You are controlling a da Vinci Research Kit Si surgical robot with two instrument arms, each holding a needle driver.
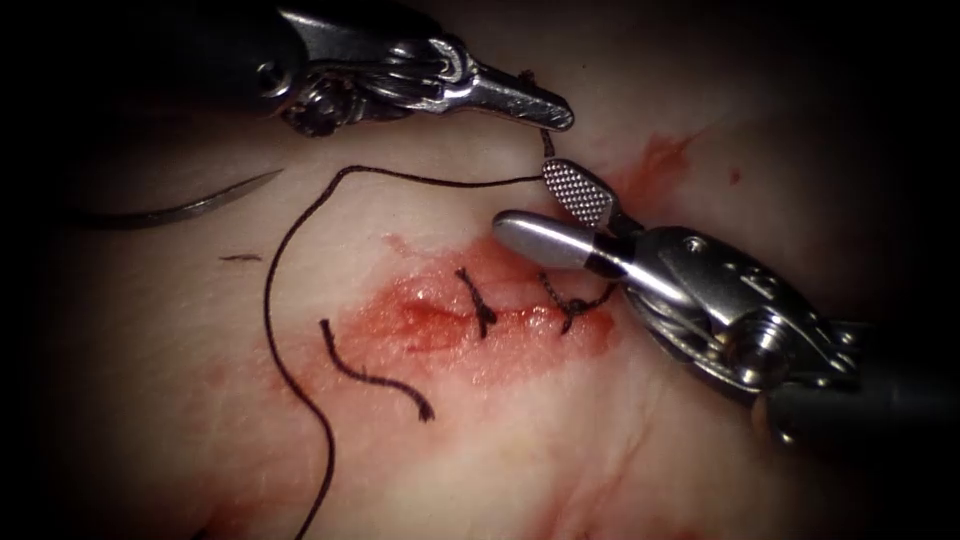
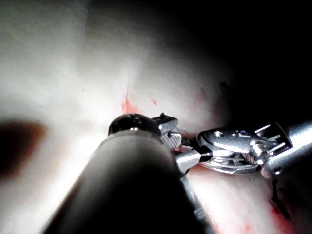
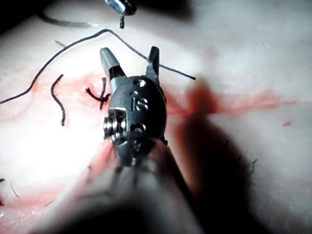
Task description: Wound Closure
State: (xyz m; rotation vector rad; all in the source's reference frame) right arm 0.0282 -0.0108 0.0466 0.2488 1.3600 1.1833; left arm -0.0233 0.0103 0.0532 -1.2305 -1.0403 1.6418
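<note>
The cut (image 1: 500,312) in the tissue carries two dark stitches (image 1: 480,305) amid red fluid. My left tool (image 1: 555,115) reaches in from the upper left, jaws shut on a short piece of thread (image 1: 546,140) that hangs from its tip. My right tool (image 1: 522,198) stands with jaws open just above the cut's right end, and the long thread (image 1: 440,180) runs behind the upper jaw's tip. That thread loops left and down across the tissue (image 1: 270,330). The curved needle (image 1: 180,210) lies free on the tissue far left of the cut, held by neither tool. The right wrist view shows the open right tool (image 3: 129,50) in front of the thread (image 3: 175,70).
A loose cut piece of thread (image 1: 370,375) lies below and left of the cut, and a tiny scrap (image 1: 240,258) sits further left. A smear of red fluid (image 1: 660,155) marks the tissue to the upper right. In the left wrist view the right tool (image 2: 234,151) lies close beyond the left shaft (image 2: 131,185).
</note>
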